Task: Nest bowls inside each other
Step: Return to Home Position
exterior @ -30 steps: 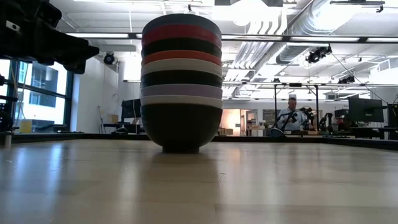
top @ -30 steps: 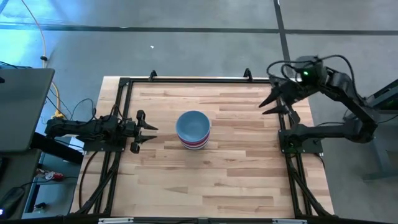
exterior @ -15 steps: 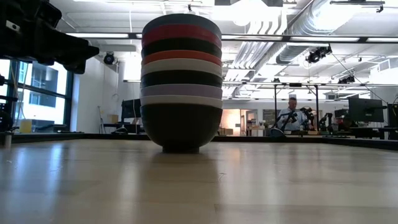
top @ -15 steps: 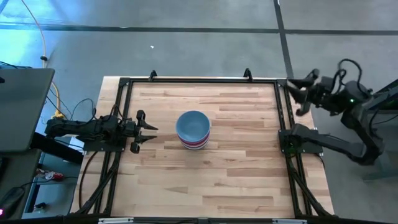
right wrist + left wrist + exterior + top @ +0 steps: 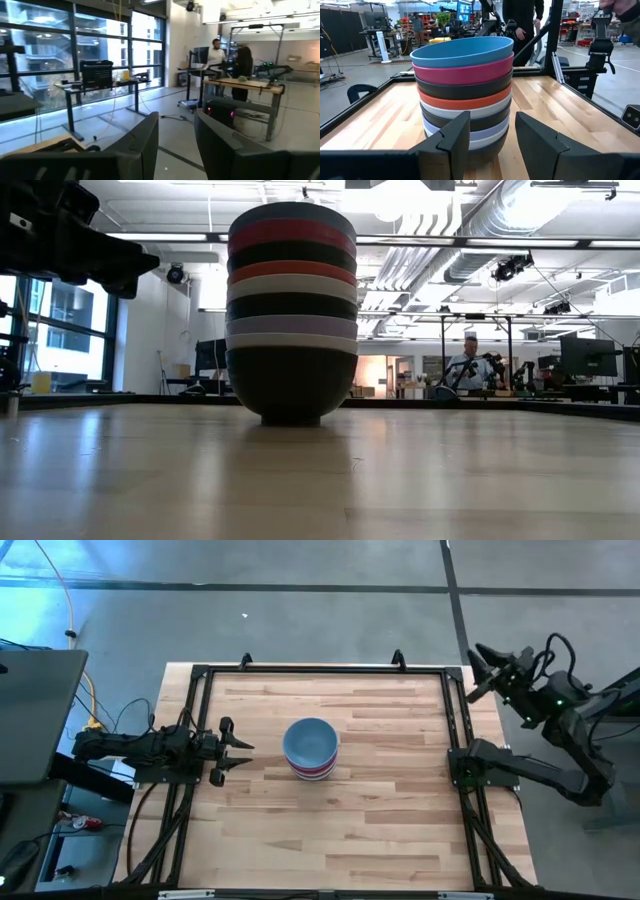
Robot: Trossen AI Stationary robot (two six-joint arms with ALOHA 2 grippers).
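Observation:
The bowls (image 5: 311, 747) stand as one nested stack on the middle of the wooden table, resting on the lowest black bowl's foot (image 5: 291, 416). The top bowl is light blue (image 5: 462, 51); below it come magenta, black, red, white, black, lavender, white and black. My left gripper (image 5: 240, 752) waits level at the table's left edge, open, its fingers (image 5: 454, 140) pointing at the stack and well short of it. My right gripper (image 5: 478, 668) hangs raised beyond the table's far right corner, open, with nothing between its fingers (image 5: 145, 137).
A black frame rail (image 5: 457, 720) runs round the table. Bare wood lies on all sides of the stack. My left arm (image 5: 60, 235) shows dark at the low view's upper left. People (image 5: 467, 360) stand at benches in the room beyond.
My right gripper has drawn back from above the table's far right part to beyond its right edge, rising a little and swinging round from pointing down at the table to pointing level at the room. The stack of bowls has stayed where it was.

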